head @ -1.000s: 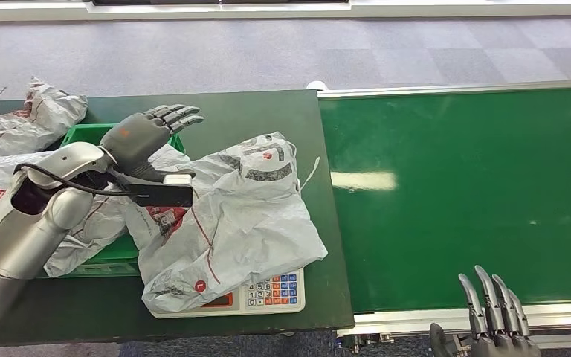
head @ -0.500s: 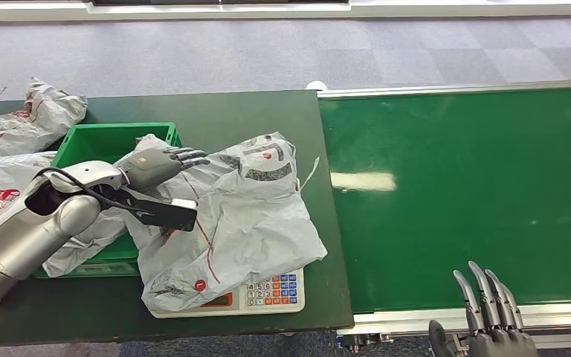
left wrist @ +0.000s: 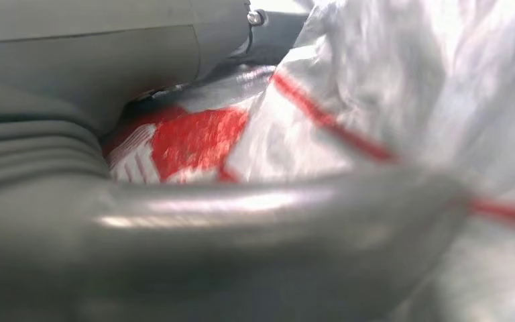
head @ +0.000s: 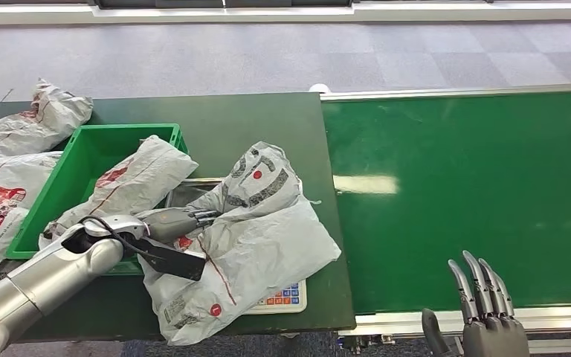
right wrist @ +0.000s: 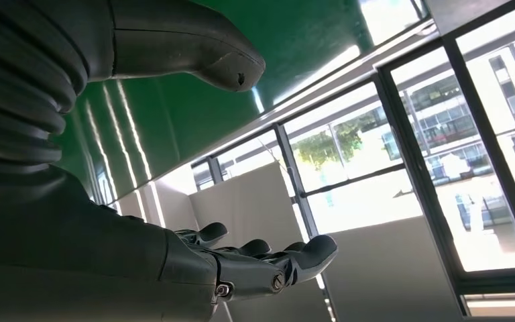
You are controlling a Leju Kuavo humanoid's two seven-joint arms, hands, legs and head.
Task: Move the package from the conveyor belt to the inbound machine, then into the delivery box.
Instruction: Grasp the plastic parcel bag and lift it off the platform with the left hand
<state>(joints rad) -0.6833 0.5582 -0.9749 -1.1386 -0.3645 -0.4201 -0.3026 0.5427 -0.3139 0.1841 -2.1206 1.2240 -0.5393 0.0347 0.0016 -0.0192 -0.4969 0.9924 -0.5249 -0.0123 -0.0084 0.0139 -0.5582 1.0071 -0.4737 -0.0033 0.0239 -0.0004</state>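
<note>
Grey plastic package [head: 256, 223] lies on the scale [head: 279, 297], off the belt [head: 461, 186]: leg 1 done. Your left hand [head: 182, 220] presses into its edge; grip unclear. Right hand [head: 479, 312] idles, fingers apart. Green box [head: 82, 160] transfer remains.

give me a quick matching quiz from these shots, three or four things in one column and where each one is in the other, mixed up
Things:
1. grey plastic package with black stripes
2. green plastic delivery box
3. right hand
4. crumpled grey bag

Places:
A. far left corner of the dark table
B. lying on the white scale with coloured keys
C. by the near edge of the green conveyor belt
D. left of the scale, holding a grey-and-red bag

Pairs: 1-B, 2-D, 3-C, 4-A
</note>
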